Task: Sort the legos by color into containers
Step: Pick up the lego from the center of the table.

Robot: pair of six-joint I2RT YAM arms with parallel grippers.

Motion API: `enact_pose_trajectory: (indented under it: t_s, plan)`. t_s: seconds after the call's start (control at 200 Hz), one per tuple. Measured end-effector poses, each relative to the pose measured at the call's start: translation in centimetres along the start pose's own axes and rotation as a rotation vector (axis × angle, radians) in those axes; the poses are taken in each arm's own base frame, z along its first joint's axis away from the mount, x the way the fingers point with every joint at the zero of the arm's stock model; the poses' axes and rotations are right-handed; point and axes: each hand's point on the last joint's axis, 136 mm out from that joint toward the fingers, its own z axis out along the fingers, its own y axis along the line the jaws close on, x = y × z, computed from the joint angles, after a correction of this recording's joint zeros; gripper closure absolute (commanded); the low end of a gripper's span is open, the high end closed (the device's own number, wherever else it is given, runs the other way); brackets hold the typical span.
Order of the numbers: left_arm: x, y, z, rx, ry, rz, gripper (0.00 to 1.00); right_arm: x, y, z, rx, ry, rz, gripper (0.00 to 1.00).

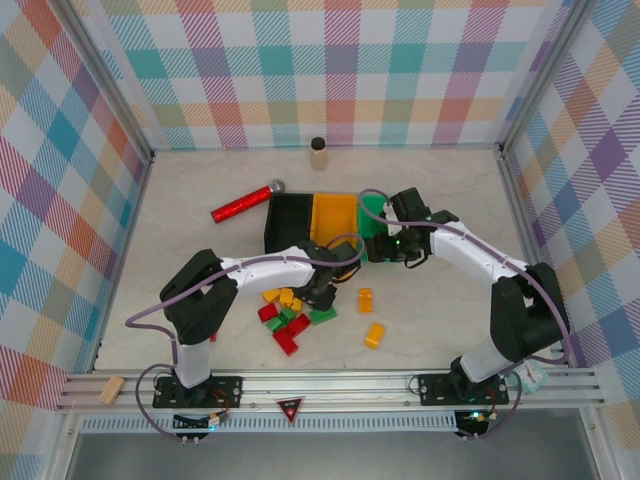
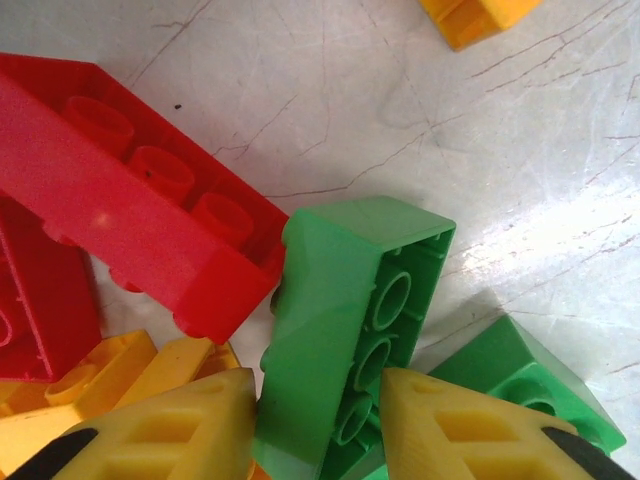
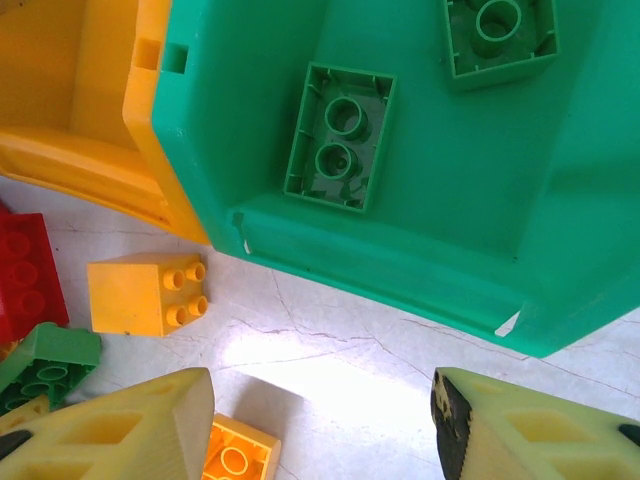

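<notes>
Partly done: green bin (image 3: 400, 270) holds two green legos (image 3: 340, 135); most legos (image 1: 290, 320) lie on bench (image 1: 430, 320) near it. Left tool (image 2: 318, 380) straddles green lego (image 2: 350, 300), clamp unclear; right tool (image 3: 322, 390) apart.

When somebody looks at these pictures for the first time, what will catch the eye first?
The heap of red, yellow-orange and green bricks in the middle of the table strikes first, the left pincer astride a green brick tipped on its side. Behind stands the row of black, orange and green bins; the green bin holds two green bricks, studs down, the open right pincer hovering at its near wall.
</notes>
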Motion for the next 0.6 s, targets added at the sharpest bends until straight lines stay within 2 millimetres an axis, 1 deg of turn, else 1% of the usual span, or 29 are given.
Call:
enact_pose_trajectory:
  t_s: [0.105,0.14,0.195,0.335,0.445,0.6]
  plan:
    - [0.0,-0.4,0.1,-0.004,0.001,0.012,0.55,0.0,0.0,0.0,0.000,0.001,0.000,0.40]
    - [0.0,-0.6,0.1,-0.005,-0.001,0.016,0.53,0.0,0.0,0.0,0.000,0.001,0.000,0.40]
    - [0.0,-0.7,0.0,-0.007,-0.004,0.022,0.47,0.0,0.0,0.0,0.000,0.001,0.001,0.40]
    - [-0.3,-1.0,0.0,-0.011,-0.006,0.021,0.43,0.0,0.0,0.0,0.000,0.000,0.000,0.40]
    - [-0.5,-1.3,0.0,-0.026,-0.001,0.032,0.43,0.0,0.0,0.0,0.000,0.000,0.000,0.40]
    - [-0.5,-1.5,0.0,-0.043,0.003,0.034,0.50,-0.1,0.0,-0.1,-0.001,-0.004,-0.001,0.40]
